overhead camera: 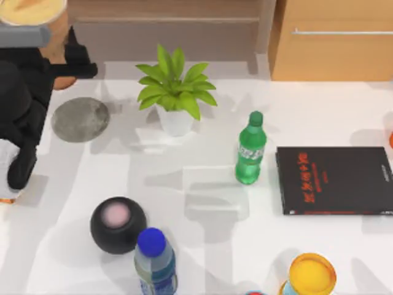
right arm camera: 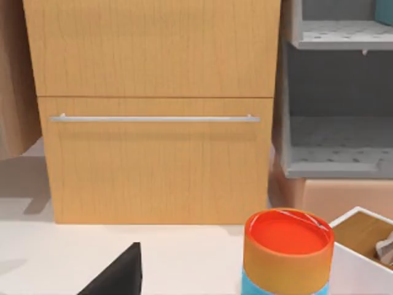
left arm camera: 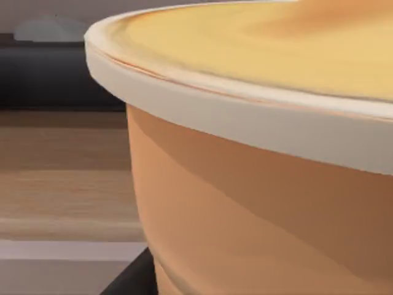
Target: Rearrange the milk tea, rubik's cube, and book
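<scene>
The milk tea (overhead camera: 34, 15), a tapered orange-tan cup with a creamy yellow top, hangs high at the table's far left corner, close to the top camera. My left gripper (overhead camera: 64, 61) is shut on its side, and the black arm runs down the left edge below it. In the left wrist view the cup's wall (left arm camera: 258, 209) and pale rim stand right in front of the camera. The rubik's cube is out of view.
A grey round mat (overhead camera: 80, 118) lies under the lifted cup. A potted plant (overhead camera: 175, 92), a green bottle (overhead camera: 250, 149), a black book with red characters (overhead camera: 334, 180), a black sphere (overhead camera: 118, 225), a blue-capped bottle (overhead camera: 155, 261) and a yellow-orange container (overhead camera: 312, 275) stand about. An orange-topped can (right arm camera: 288, 252) stands before a wooden cabinet (right arm camera: 153, 110).
</scene>
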Robot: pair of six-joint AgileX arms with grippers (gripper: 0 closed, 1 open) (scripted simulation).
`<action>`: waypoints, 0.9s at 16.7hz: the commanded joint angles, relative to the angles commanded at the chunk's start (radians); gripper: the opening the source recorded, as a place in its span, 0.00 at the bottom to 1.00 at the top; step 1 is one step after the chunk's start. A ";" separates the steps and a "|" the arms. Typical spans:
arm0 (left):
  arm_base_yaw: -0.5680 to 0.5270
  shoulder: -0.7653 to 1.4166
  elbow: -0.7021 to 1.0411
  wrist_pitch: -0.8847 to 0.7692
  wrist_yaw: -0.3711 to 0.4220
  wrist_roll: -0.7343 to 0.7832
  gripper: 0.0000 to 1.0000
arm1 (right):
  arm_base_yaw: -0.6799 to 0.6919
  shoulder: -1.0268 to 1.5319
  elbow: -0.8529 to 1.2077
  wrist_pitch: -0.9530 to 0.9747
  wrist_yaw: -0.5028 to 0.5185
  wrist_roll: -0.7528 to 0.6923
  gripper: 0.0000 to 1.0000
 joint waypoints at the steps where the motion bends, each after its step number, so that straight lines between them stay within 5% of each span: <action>1: -0.015 0.030 -0.011 0.027 -0.014 0.002 0.00 | 0.000 0.000 0.000 0.000 0.000 0.000 1.00; 15: -0.045 0.178 -0.023 0.168 -0.041 0.007 0.00 | 0.000 0.000 0.000 0.000 0.000 0.000 1.00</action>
